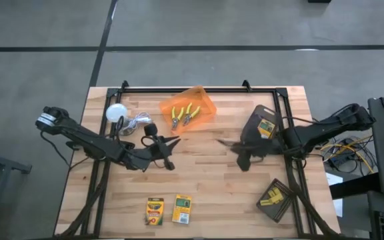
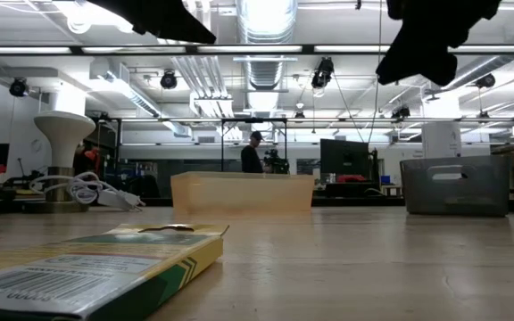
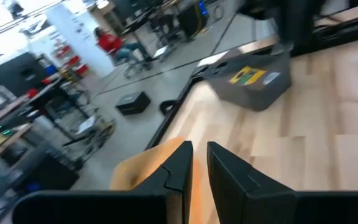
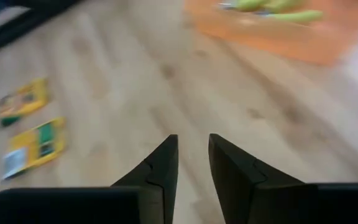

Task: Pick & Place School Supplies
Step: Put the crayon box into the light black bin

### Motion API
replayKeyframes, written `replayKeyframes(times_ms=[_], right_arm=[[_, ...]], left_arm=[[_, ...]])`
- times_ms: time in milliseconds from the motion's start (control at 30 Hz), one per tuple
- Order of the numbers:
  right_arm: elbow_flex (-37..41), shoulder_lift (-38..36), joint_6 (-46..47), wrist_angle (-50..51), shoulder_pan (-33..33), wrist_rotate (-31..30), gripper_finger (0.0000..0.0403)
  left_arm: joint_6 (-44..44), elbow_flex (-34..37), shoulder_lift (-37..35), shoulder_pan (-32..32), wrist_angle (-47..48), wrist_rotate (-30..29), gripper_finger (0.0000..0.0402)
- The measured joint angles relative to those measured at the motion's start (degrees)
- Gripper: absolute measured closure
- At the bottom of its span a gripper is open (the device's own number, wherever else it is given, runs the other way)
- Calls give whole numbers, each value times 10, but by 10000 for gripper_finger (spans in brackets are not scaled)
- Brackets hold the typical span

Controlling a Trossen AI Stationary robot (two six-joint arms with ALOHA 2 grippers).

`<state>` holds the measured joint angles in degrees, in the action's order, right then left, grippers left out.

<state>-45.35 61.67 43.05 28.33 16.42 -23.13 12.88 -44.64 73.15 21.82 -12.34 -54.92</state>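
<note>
Two crayon boxes [image 1: 168,209] lie side by side at the table's [image 1: 199,200] near edge; a third [image 1: 267,127] sits in the gray bin [image 1: 259,125], and two pliers [image 1: 185,115] rest in the orange bin [image 1: 189,108]. We see the left gripper [image 1: 173,141] and right gripper [image 1: 223,143] over mid-table, each with fingers nearly together, pinching nothing

The bench [image 1: 205,187] is pale wood with visible grain and a smooth, faintly shiny finish. The orange bin [image 1: 189,107] looks like translucent plastic. The crayon boxes [image 1: 155,211] appear to be printed cardboard with a slight gloss. The grey bin [image 1: 261,128] is matt plastic.
</note>
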Motion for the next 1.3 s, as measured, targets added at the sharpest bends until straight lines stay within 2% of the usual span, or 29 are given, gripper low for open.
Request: replayKeyframes(times_ms=[133,300,433,567,733,1033,1300], right_arm=[[39,4,-11,-93,48,3,315],[97,10,-36,-231,98,3,317],[145,32,-87,-386,118,4,324],[184,77,-114,-519,122,8,329],[188,159,-140,-572,122,7,328],[102,303,-221,-593,122,7,327],[25,401,-201,-594,122,7,339]], left_arm=[[-28,0,-19,0,42,-8,349],[-51,0,-31,0,82,19,349],[-27,0,-32,0,96,36,349],[-28,0,-42,0,94,18,349],[-74,0,-72,0,101,4,348],[-74,0,-102,0,111,4,349],[-36,0,-123,0,117,-7,349]])
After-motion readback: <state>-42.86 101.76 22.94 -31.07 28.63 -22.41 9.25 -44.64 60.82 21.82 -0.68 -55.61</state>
